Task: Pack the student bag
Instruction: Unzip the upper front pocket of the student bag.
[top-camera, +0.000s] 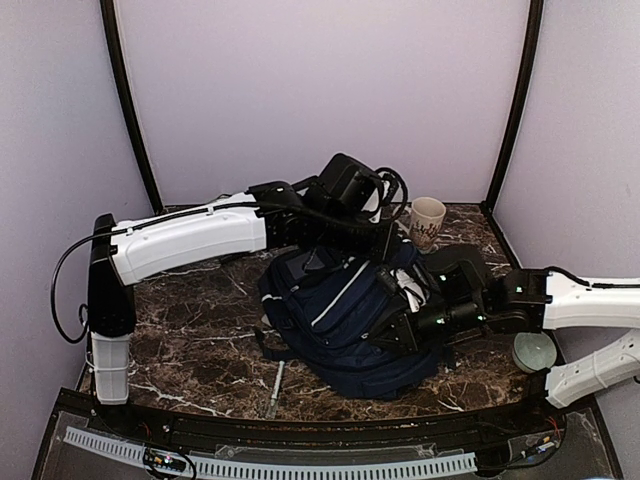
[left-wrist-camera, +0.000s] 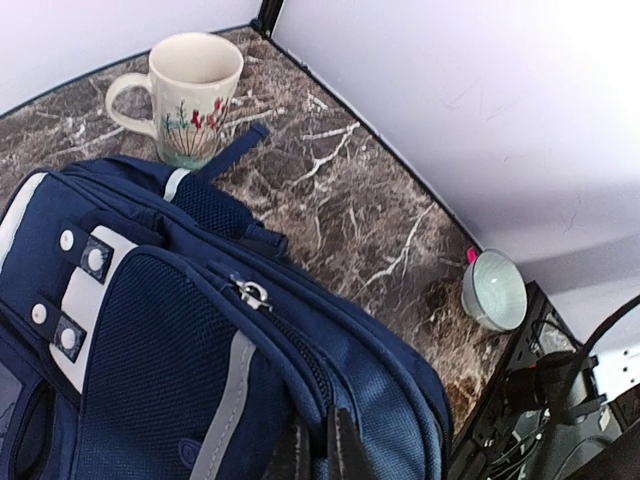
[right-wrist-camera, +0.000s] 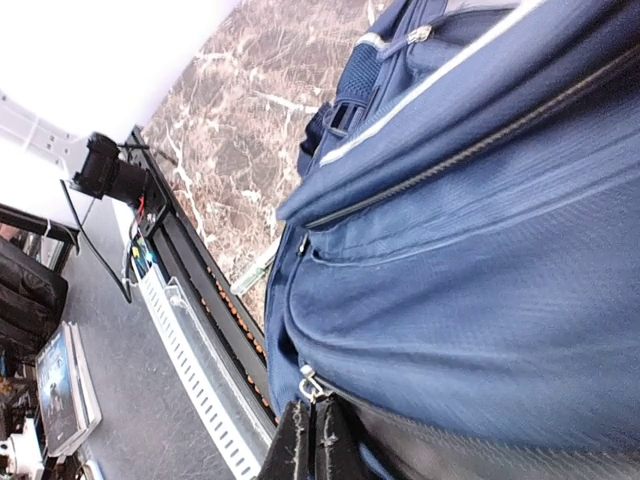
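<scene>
Status as I read it from the remote station: the student bag (top-camera: 345, 318), a navy-blue backpack with a white diagonal stripe, lies on its side near the middle of the brown marbled desk (top-camera: 190, 345), front pockets facing up. The left arm reaches in from the left and ends over the far upper edge of the bag. In the left wrist view, the left fingers (left-wrist-camera: 318, 455) are closed together, tips against the blue fabric beside a zip line. I cannot confirm whether any fabric is pinched between them. The right arm enters from the right and meets the bag's near right side. In the right wrist view, the right fingers (right-wrist-camera: 313, 445) are fully closed, tips directly under a silver zipper pull (right-wrist-camera: 310, 384). Whether the pull is actually gripped, I cannot tell. A cream mug (top-camera: 427, 222) with a floral print stands upright behind the bag, just beside its far corner. A pale green bowl (top-camera: 533, 352) sits on the desk to the right, partly covered by the right arm. A slim stick-like object (top-camera: 277, 388) lies on the desk in front of the bag.
</scene>
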